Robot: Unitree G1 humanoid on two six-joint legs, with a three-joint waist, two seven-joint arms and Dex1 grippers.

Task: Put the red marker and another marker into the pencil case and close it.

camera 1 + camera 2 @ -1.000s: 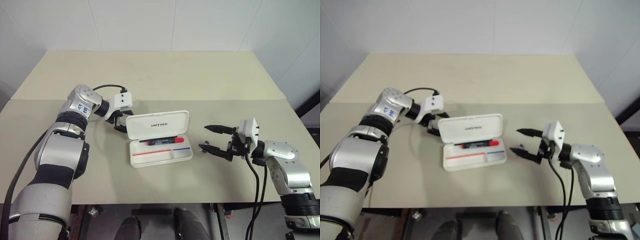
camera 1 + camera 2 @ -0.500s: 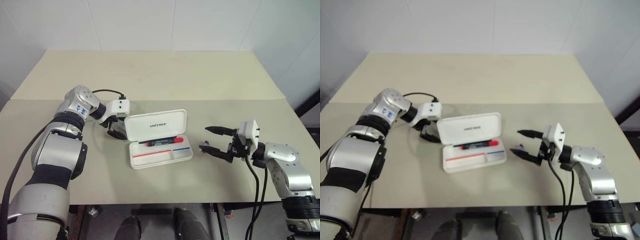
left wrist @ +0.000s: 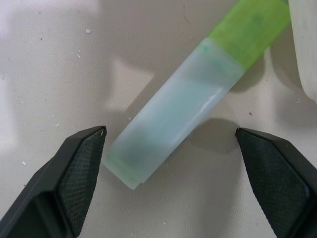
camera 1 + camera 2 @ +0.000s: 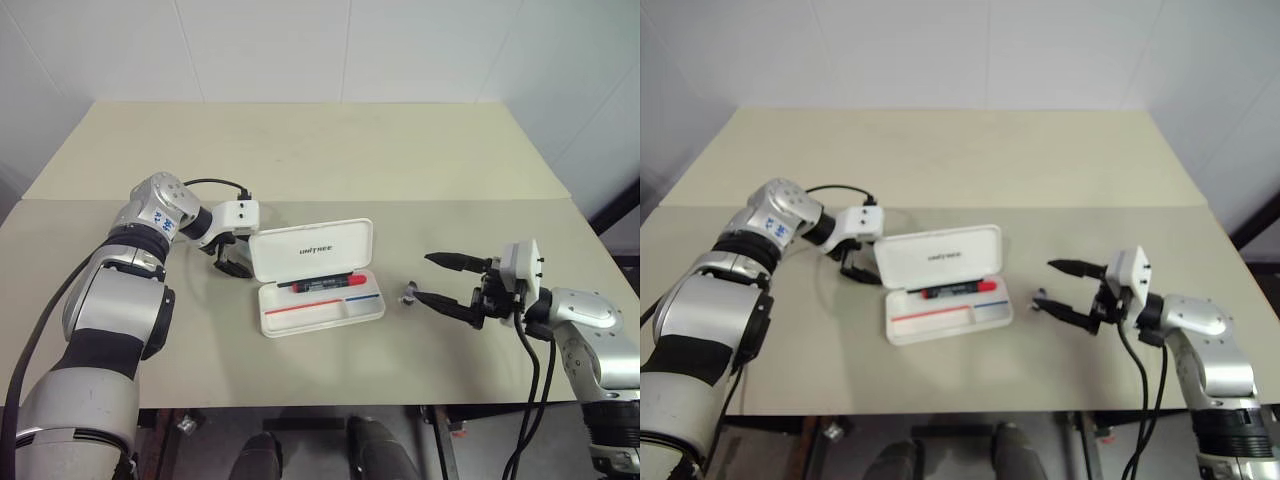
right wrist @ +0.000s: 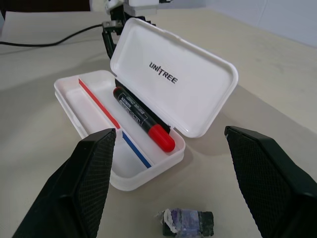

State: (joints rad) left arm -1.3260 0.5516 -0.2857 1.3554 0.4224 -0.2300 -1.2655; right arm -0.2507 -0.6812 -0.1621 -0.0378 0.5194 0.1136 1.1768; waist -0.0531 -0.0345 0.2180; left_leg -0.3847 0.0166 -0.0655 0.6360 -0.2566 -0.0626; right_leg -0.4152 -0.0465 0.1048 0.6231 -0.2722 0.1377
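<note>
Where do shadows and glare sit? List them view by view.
Left wrist view: the highlighter has a pale glare streak on its body and throws a dark shadow onto the table beside it. Right wrist view: the raised lid of the pencil case darkens the table beside it. Left eye view: even light, with a soft shadow beneath the right pincer.

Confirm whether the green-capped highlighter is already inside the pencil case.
No. In the left wrist view the highlighter lies on the bare table between the open left end effector's fingers, outside the pencil case.
</note>
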